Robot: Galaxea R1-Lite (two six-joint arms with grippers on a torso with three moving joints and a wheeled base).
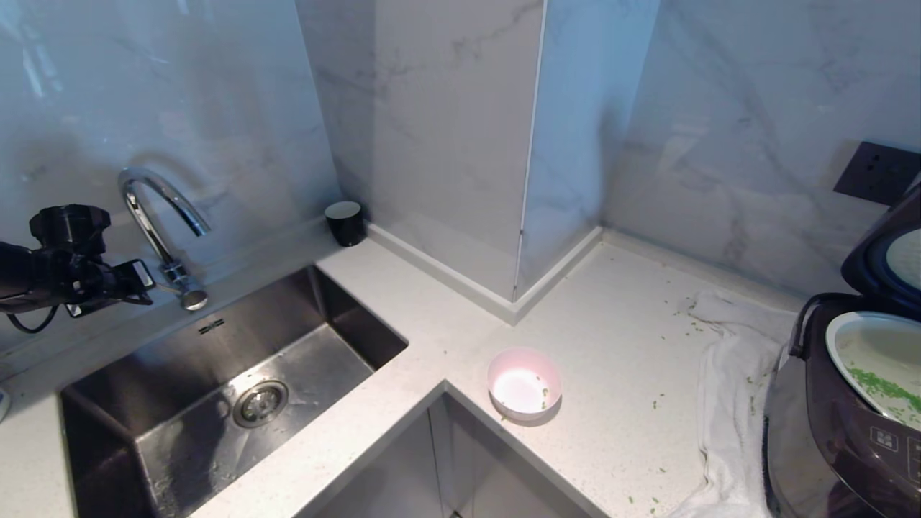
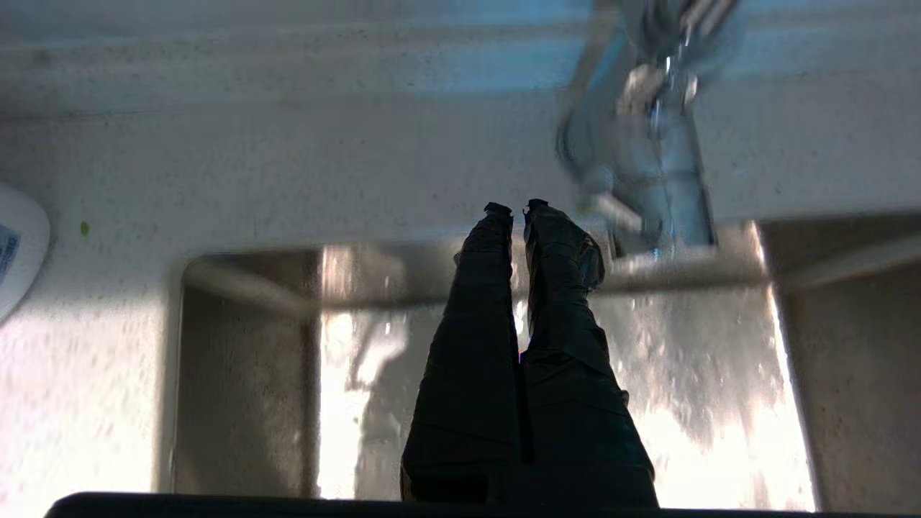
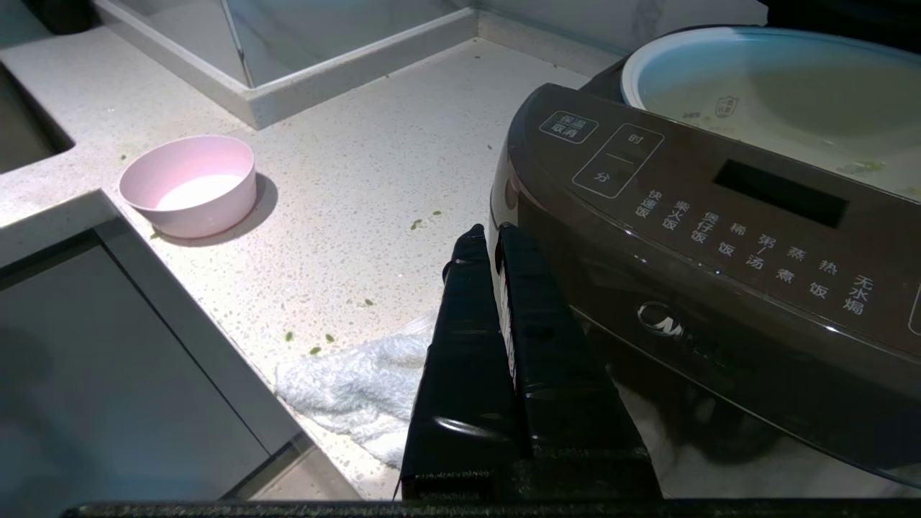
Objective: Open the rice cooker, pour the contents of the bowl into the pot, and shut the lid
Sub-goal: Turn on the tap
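With the pouring apparently done, closing the lid (image 1: 888, 248) is looking like the step in hand: the rice cooker (image 1: 835, 424) is standing open at the right edge of the countertop (image 1: 619, 338), its lid tipped up toward the marble wall behind. To do this well, whichever arm is taking the job needs to be reaching over the raised lid from behind and pressing it down squarely until it latches, keeping clear of the thin bail handle (image 1: 800, 327) and the white towel (image 1: 727, 403) lying just beside the cooker.

The left gripper (image 1: 133, 282) is hanging over the back rim of the steel sink (image 1: 216, 388), just beside the chrome tap (image 1: 155, 230) and well apart from the cooker; its fingers are pressed together and holding nothing. The right gripper (image 3: 488, 237) is sitting low in front of the cooker's button panel, above the towel, its fingers likewise closed and empty.

The pot (image 1: 874, 363) inside the cooker is carrying a streak of green chopped bits (image 1: 881, 388) on its pale lining. The pink bowl (image 1: 524, 383) is standing upright near the countertop's front inner corner, between sink and cooker, almost emptied, with only a few green flecks clinging inside. More flecks are lying scattered across the countertop and on the towel. A small black cup (image 1: 345, 222) is standing at the back by the wall; what it holds cannot be told.
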